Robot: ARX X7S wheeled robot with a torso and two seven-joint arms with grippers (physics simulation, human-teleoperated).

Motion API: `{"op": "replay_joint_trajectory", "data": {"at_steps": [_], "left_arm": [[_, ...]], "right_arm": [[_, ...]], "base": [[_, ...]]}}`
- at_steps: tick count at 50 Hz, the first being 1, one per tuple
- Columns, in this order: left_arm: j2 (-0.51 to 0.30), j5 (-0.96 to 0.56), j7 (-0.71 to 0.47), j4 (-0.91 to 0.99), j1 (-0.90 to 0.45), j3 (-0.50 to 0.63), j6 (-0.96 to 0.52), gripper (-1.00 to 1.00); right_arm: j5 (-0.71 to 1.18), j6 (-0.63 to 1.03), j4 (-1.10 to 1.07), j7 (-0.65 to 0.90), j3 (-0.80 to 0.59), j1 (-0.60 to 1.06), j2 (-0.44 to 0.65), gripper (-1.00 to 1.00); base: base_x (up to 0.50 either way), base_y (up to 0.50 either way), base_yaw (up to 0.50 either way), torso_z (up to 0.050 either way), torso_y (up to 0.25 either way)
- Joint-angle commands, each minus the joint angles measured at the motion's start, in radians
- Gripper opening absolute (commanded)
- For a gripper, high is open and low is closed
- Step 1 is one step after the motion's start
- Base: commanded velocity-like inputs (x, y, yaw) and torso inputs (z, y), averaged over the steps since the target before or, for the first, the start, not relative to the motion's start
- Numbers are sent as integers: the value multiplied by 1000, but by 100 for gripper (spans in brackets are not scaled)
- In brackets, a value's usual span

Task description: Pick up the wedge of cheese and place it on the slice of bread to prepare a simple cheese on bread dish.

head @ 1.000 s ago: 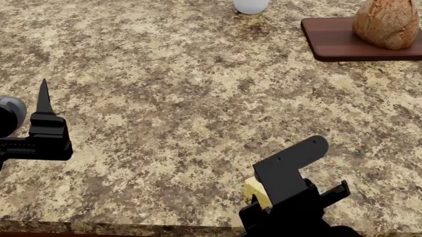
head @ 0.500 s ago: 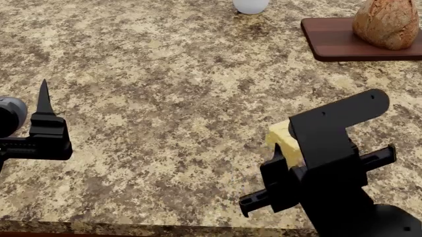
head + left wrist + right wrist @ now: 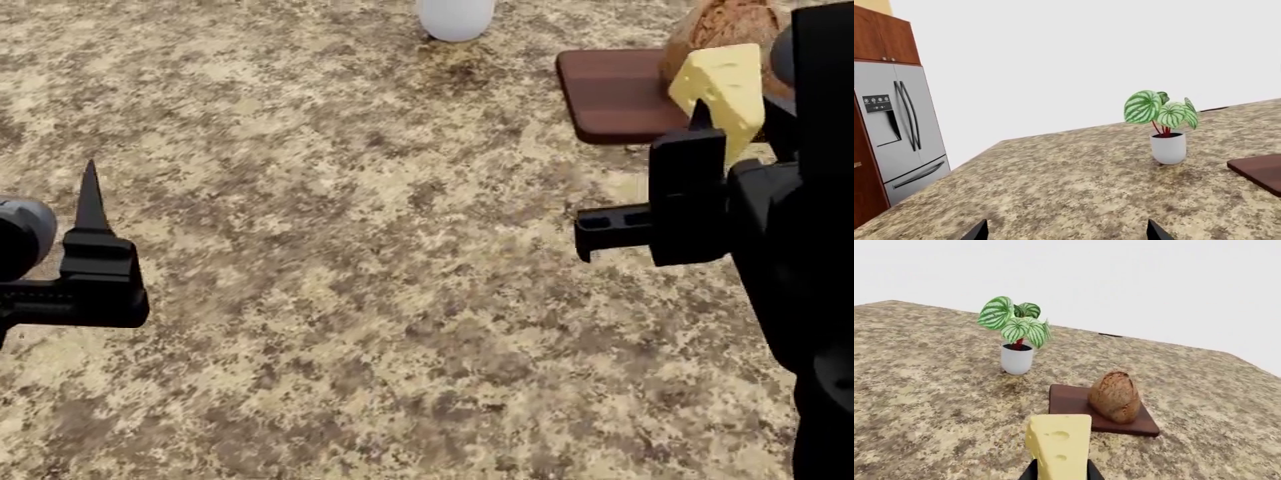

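My right gripper (image 3: 714,120) is shut on the pale yellow wedge of cheese (image 3: 722,88) and holds it high above the granite counter, short of the bread. In the right wrist view the cheese (image 3: 1058,445) stands upright between the dark fingertips (image 3: 1030,471). The golden-brown slice of bread (image 3: 1114,396) sits on a dark reddish wooden board (image 3: 1067,399) ahead of it; in the head view the bread (image 3: 707,28) is partly hidden behind the cheese. My left gripper (image 3: 88,215) is open and empty at the left, its tips (image 3: 978,232) wide apart.
A white pot (image 3: 1017,360) with a green striped plant (image 3: 1014,322) stands left of the board, also in the left wrist view (image 3: 1167,146). The board (image 3: 611,92) lies at the counter's far right. A steel fridge (image 3: 901,130) stands beyond the counter.
My right gripper has risen and moved forward toward the board with the cheese. The head view has shifted, the pot and board showing further left. The left arm has not moved.
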Motion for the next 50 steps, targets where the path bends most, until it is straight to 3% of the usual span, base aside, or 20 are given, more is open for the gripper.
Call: {"op": "replay_joint_trajectory", "data": {"at_steps": [1,11,17,21,29,33,36,38,40,41,42,45,50], "left_arm": [[-13,0,4,-19,4,9,30,100],[-23,2,8,-33,13,13,57,100],[-26,0,3,-30,15,17,58,100],[-6,-23,-19,7,0,2,-3,100],[-9,-31,-15,0,0,-2,7,100],[8,-90,24,-5,-21,-62,-20,100],[54,-177,8,34,-179,-184,-203,100],[-43,-477,-292,-99,-355,-221,-214,100],[-105,-777,-592,-252,-567,-180,-205,100],[-122,-927,-687,-289,-623,-153,-197,100],[-140,-1077,-720,-340,-697,-130,-190,100],[-165,-1183,-743,-490,-934,-53,-185,100],[-175,-1057,-597,-654,-1169,58,-191,100]], "right_arm": [[130,-5,39,148,9,97,29,-100],[374,23,192,396,-156,425,48,-100],[453,3,238,453,-211,531,69,-100],[410,7,286,426,-233,592,68,-100],[326,-2,350,361,-261,645,71,-100],[292,-8,368,336,-280,649,68,-100],[284,-13,371,327,-293,655,64,-100],[260,-16,372,309,-305,659,60,-100],[236,-19,381,286,-316,669,57,-100],[232,-21,385,283,-319,671,58,-100],[227,-24,388,278,-322,673,57,-100],[214,-29,391,274,-335,669,58,-100],[213,-41,404,272,-341,675,60,-100]], "base": [[243,-402,0,0,0],[126,-127,0,0,0],[115,-16,0,0,0],[314,-63,0,0,0],[339,-61,0,0,0],[374,-63,0,0,3],[126,0,0,0,0],[0,0,0,0,5],[0,0,0,0,0],[0,0,0,0,0],[0,0,0,0,0],[0,0,0,0,0],[0,0,0,0,0]]}}
